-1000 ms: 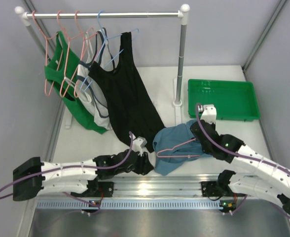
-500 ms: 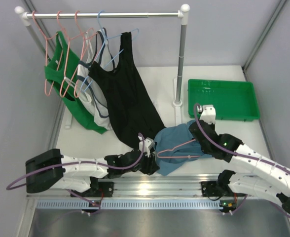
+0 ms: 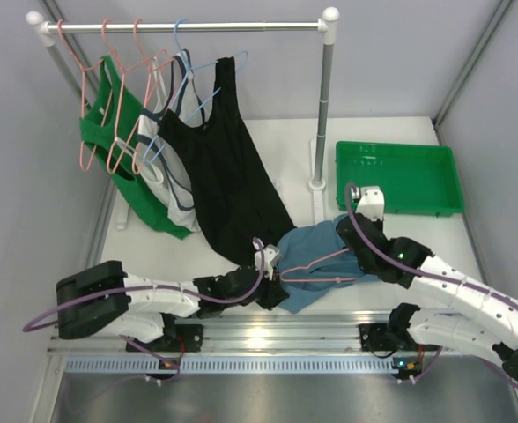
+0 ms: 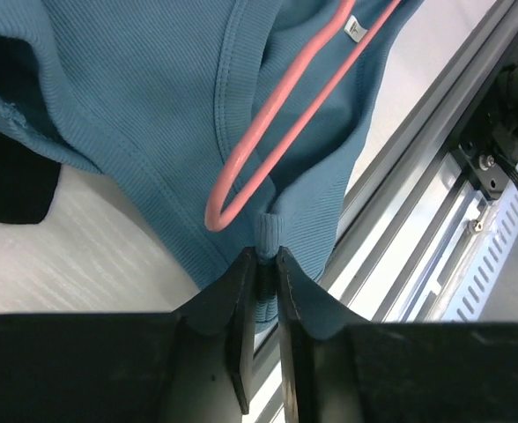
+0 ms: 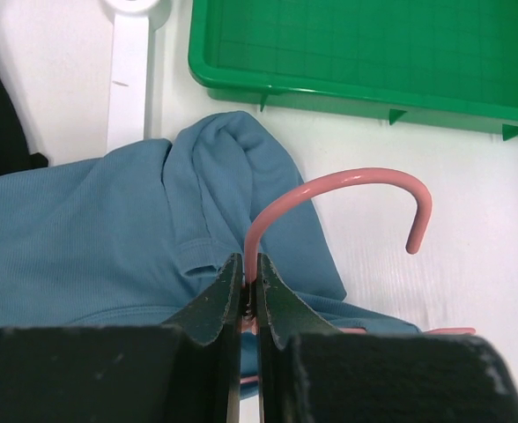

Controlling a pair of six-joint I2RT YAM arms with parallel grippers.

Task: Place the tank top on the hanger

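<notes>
The blue-teal tank top (image 3: pixel 316 256) lies bunched on the table near the front, between the two arms. The salmon-pink hanger (image 3: pixel 325 264) lies across it. My left gripper (image 3: pixel 271 280) is shut on a fold of the tank top (image 4: pixel 153 106) at its lower left edge, beside one rounded corner of the hanger (image 4: pixel 277 141). My right gripper (image 3: pixel 362 251) is shut on the neck of the hanger (image 5: pixel 329 189), just below its hook, with the tank top (image 5: pixel 100 247) under it.
A green tray (image 3: pixel 398 176) sits at the back right. A clothes rail (image 3: pixel 188 26) with its post (image 3: pixel 322 115) stands behind, bearing a black tank top (image 3: pixel 228 176), green and white tops and other hangers. The aluminium rail (image 3: pixel 268 335) runs along the front edge.
My left arm has moved right to the tank top's left edge and shut on a fold of it. The right gripper has stayed on the hanger.
</notes>
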